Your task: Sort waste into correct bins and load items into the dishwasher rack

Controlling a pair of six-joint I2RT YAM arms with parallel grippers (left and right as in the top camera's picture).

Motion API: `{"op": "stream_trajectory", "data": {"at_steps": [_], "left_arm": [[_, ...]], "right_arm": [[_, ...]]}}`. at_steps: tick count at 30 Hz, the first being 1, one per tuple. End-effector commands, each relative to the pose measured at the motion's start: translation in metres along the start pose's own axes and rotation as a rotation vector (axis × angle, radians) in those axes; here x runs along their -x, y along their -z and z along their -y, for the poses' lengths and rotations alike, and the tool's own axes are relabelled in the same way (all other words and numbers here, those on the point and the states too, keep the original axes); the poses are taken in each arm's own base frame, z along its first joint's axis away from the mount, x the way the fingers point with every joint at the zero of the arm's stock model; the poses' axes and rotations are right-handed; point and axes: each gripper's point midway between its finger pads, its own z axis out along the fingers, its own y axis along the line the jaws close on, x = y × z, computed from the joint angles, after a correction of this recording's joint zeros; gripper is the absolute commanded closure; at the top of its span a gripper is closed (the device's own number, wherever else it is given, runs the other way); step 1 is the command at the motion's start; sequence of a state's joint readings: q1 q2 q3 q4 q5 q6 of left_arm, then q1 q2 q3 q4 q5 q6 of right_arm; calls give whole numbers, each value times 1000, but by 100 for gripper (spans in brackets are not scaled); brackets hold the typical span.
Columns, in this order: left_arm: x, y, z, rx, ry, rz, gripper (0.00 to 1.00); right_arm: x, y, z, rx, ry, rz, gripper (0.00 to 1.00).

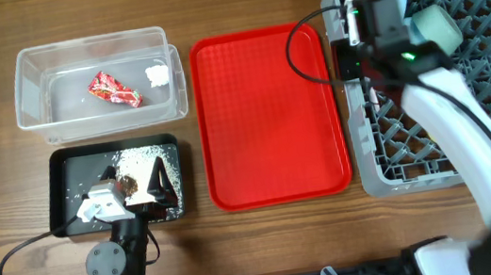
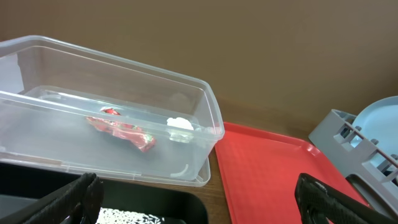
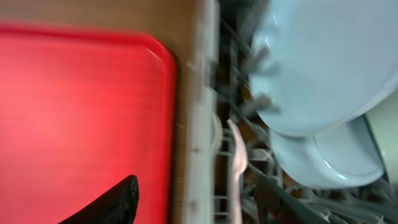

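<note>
My right gripper (image 3: 199, 208) hangs open over the left rim of the grey dishwasher rack (image 1: 474, 141). A white plastic utensil (image 3: 237, 167) stands in the rack between its fingers, touching neither; whether it is the spoon or the fork I cannot tell. Behind it stand the pale blue plate (image 3: 323, 62) and the saucer (image 3: 333, 158), with the green bowl (image 1: 436, 27) beside them. My left gripper (image 2: 199, 208) is open and empty above the black tray (image 1: 68, 194), which holds rice (image 1: 139, 156) and brown scraps. The clear tub (image 1: 30, 90) holds the red wrapper (image 2: 121, 130) and the tissue (image 2: 180, 124).
The flat red serving tray (image 1: 266, 116) lies between the two bins and the rack, with nothing on it. My right arm (image 1: 475, 145) crosses the rack's front part. A black cable (image 1: 305, 49) loops over the red tray's right edge.
</note>
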State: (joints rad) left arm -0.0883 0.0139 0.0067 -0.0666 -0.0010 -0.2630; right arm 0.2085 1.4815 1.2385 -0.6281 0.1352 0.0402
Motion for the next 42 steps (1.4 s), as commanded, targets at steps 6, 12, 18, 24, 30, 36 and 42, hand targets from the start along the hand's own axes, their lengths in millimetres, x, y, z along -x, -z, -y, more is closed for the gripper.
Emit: {"op": "stream_trajectory", "data": {"at_steps": [6, 12, 18, 24, 30, 36, 42], "left_arm": [[0, 0, -1, -1, -13, 0, 0], [0, 0, -1, -1, -13, 0, 0], [0, 0, -1, -1, -13, 0, 0], [0, 0, -1, -1, -13, 0, 0], [0, 0, -1, -1, -13, 0, 0], [0, 0, -1, -1, -13, 0, 0], [0, 0, -1, -1, -13, 0, 0]], "right_arm": [[28, 175, -47, 412, -13, 349, 38], [-3, 219, -54, 509, -42, 340, 0], [-25, 228, -51, 544, -350, 216, 0], [-36, 219, -38, 459, -399, 178, 0], [-41, 235, -27, 401, -266, 265, 0], [-28, 258, -24, 362, 9, 525, 0], [-59, 237, -25, 337, 89, 658, 0]]}}
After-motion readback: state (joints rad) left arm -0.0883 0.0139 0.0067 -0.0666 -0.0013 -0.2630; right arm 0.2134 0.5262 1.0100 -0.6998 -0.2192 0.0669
